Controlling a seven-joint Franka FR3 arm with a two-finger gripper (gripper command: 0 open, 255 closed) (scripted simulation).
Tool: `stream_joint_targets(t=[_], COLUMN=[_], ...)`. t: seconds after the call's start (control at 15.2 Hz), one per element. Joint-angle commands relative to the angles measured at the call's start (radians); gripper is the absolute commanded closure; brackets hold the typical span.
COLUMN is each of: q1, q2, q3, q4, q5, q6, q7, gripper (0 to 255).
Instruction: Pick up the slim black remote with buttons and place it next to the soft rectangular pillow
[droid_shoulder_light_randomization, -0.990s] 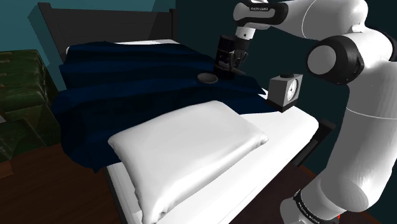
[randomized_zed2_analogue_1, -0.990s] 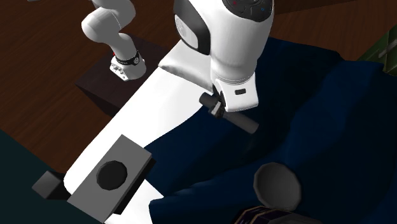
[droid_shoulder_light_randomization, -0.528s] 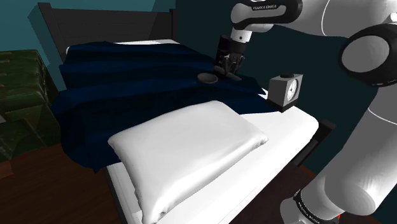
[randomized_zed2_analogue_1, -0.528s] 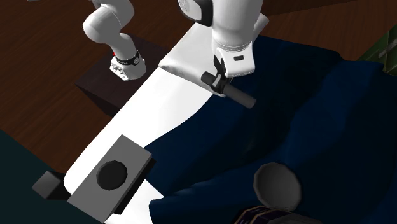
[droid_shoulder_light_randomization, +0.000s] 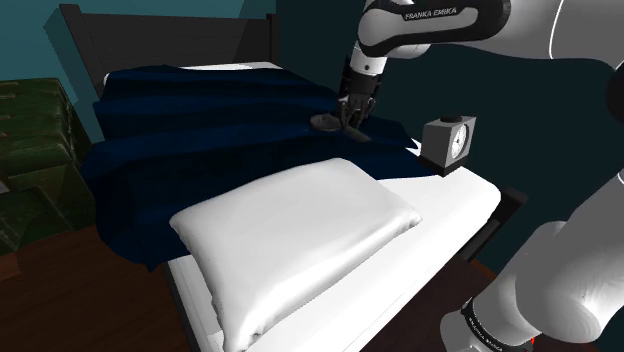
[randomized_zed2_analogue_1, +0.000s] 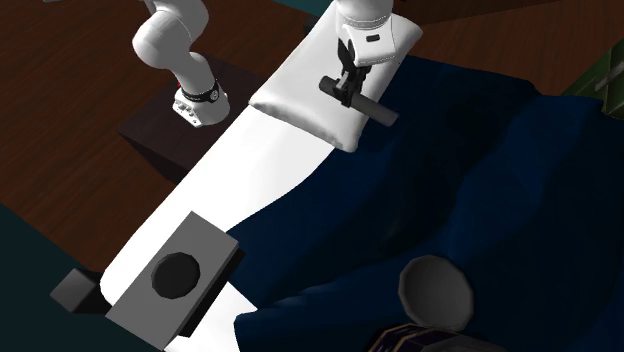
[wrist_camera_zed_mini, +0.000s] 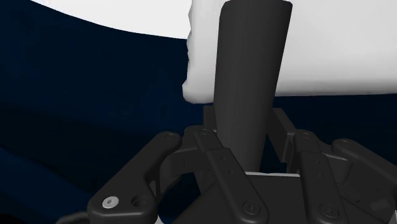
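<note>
At the shoulder view's left a dark green chest (droid_shoulder_light_randomization: 30, 150) stands beside the bed, whose navy blanket (droid_shoulder_light_randomization: 200, 130) is rumpled over most of the mattress. Nearer the camera the white pillow (droid_shoulder_light_randomization: 300, 235) lies on the bare white sheet (droid_shoulder_light_randomization: 455, 205). Further right a small round dish (droid_shoulder_light_randomization: 325, 122) rests on the blanket, with the gripper (droid_shoulder_light_randomization: 352, 108) hanging close by it in this view, and then a boxy clock (droid_shoulder_light_randomization: 450, 140) sits at the bed's edge. The gripper is pinching the slim black remote (randomized_zed2_analogue_1: 365, 100) near one end, so most of its length juts out sideways. In the wrist view the remote stands clasped in the grip, with the pillow's corner and the blanket beyond it. In the second exterior view the remote is aloft and lined up with the pillow's edge where it meets the blanket, so I judge the carry nearly done and the lowering not yet begun. The chief risk is the release point: let go over the pillow's corner, the remote would land on the soft slope and could slide, ending on the pillow rather than beside it. The end-on grip is another risk: a nudge against the folds on the way down could pivot the remote in the jaws. The blanket's ridges may also tip it after release
</note>
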Motion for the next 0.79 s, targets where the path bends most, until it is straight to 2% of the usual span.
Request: stream_joint_targets(t=[0.0,0.73], q1=[0.021,0.135], q2=[-0.039,-0.171], q3=[0.022,0.171], q4=[-0.043,-0.195], q5=[-0.005,0.004], q6=[0.008,0.048], q7=[0.046,0.304], gripper=[255,255])
